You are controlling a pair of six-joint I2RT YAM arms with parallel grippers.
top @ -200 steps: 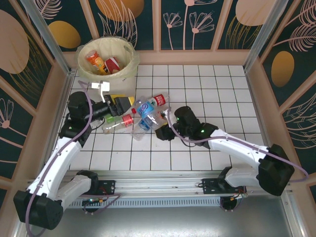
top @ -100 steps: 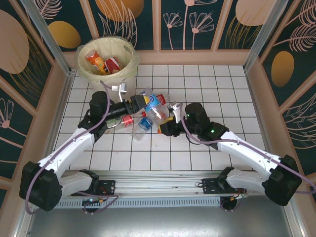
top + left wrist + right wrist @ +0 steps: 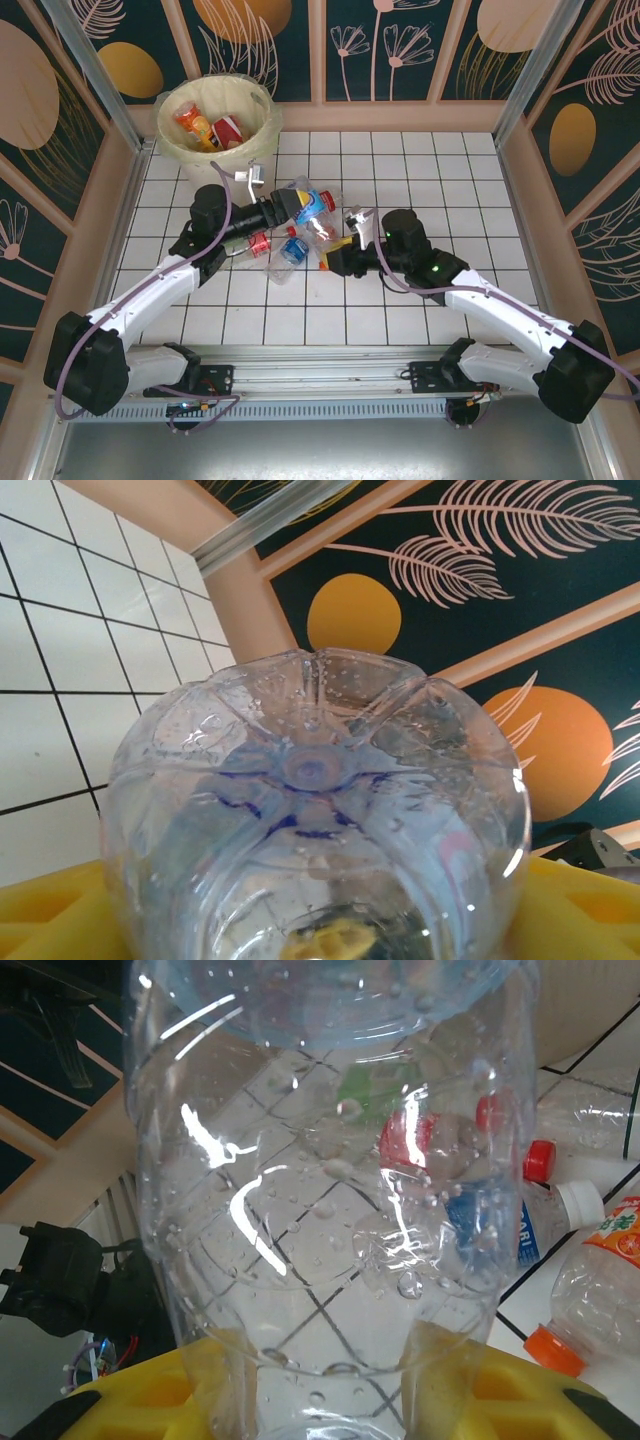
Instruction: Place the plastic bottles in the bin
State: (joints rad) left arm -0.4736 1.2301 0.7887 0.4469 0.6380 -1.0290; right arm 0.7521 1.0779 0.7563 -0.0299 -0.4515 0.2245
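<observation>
Left gripper (image 3: 279, 208), clamping a blue-labelled bottle (image 3: 308, 200), edged rightward; right gripper (image 3: 338, 262) clamps clear bottle (image 3: 330, 1210)

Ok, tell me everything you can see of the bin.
The bin is a round, cream-white bucket, plastic by its look, lined with a thin pale yellow bag folded over its rim. It stands upright and open at the far left corner of the tiled table, close to the walls. Inside lie an orange bottle and what looks like a red-labelled bottle.
</observation>
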